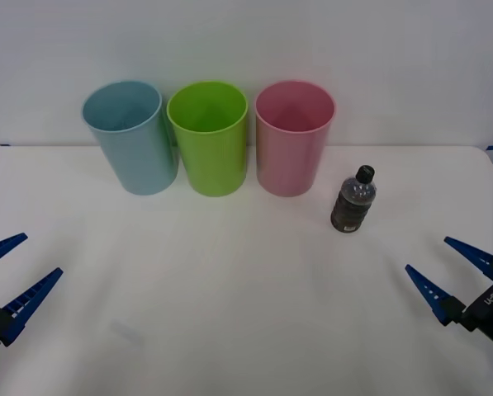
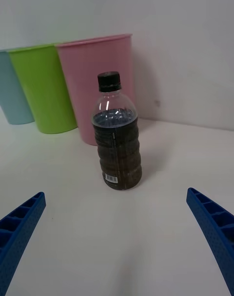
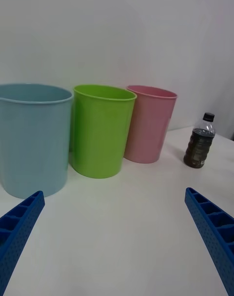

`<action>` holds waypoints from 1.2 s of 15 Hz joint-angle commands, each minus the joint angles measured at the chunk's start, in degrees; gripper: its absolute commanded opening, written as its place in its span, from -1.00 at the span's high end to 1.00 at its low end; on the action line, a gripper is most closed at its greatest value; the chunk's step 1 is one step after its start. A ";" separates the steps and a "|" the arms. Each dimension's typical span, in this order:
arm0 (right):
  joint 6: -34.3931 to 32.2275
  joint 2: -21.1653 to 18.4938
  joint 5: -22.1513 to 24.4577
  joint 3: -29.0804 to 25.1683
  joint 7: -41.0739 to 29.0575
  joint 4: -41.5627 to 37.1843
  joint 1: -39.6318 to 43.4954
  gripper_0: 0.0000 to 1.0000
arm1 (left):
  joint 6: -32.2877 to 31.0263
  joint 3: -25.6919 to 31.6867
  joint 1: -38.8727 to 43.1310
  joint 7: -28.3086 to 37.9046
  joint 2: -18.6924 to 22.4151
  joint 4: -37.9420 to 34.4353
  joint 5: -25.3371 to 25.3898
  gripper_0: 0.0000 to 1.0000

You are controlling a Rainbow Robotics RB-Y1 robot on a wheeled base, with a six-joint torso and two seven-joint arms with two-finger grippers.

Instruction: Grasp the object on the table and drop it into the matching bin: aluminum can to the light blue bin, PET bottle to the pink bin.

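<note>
Wide flat white table (image 1: 246,330): bare surface lies between my grippers and the bins; far edge runs just behind the bin row.

Small clear plastic PET bottle (image 1: 353,200), black screw cap, ribbed dark brown-grey body, stands upright, long axis vertical, cap up. It sits just beside the tall round smooth pale pink plastic bin (image 1: 294,137), on that bin's right and slightly nearer me, not touching.

Bins in one row, slightly tapered: pale blue plastic bin (image 1: 131,136) left, lime green plastic bin (image 1: 209,137) middle, pink right.

My right gripper (image 1: 448,268), blue ribbed fingers spread apart, hovers low, well apart from the bottle. My left gripper (image 1: 19,268), fingers likewise spread, hovers at the near-left.
</note>
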 commanded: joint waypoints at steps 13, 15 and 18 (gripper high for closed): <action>21.91 6.35 2.27 10.97 3.86 0.00 -7.18 -1.00 | 0.00 0.00 0.00 0.00 0.00 0.00 0.00 -1.00; 24.81 6.35 2.27 12.47 3.95 0.00 -8.32 -1.00 | 0.00 0.00 0.00 0.00 0.00 0.00 0.00 -1.00; 26.22 6.35 2.44 13.96 4.04 3.51 -11.84 -1.00 | 0.00 0.00 0.00 0.00 0.00 0.00 0.00 -1.00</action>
